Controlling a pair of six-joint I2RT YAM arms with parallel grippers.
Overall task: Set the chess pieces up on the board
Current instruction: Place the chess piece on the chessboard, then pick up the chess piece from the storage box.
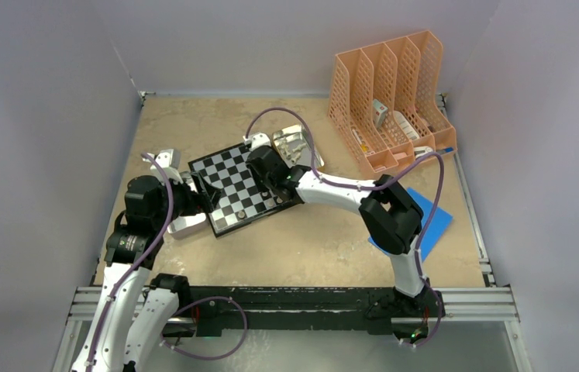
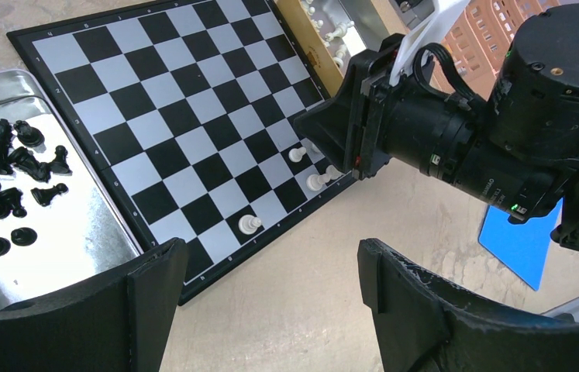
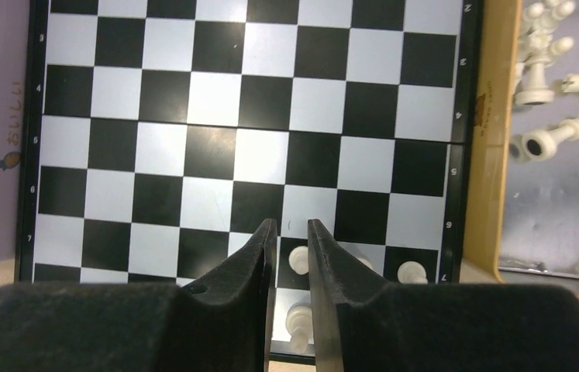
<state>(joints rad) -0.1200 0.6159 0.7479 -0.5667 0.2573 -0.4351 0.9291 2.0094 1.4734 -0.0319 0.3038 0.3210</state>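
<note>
The board (image 1: 233, 190) lies tilted at mid-table. My right gripper (image 3: 289, 226) hangs low over the board's (image 3: 216, 101) near edge, its jaws open only a narrow slit. A pale piece (image 3: 298, 316) shows through that slit on the edge row, with a sliver of gap on its left. A pale pawn (image 3: 299, 258) stands one square beyond it, and another pawn (image 3: 411, 271) to the right. From the left wrist, several pale pieces (image 2: 249, 225) show along that edge beside the right gripper (image 2: 332, 128). My left gripper (image 2: 270, 271) is wide open and empty, off the board's corner.
A metal tray (image 2: 77, 225) of black pieces (image 2: 7, 155) lies left of the board. A second tray (image 3: 557, 201) with loose pale pieces (image 3: 549, 139) lies on its far side. An orange file rack (image 1: 391, 101) stands back right. A blue sheet (image 1: 435, 218) lies under the right arm.
</note>
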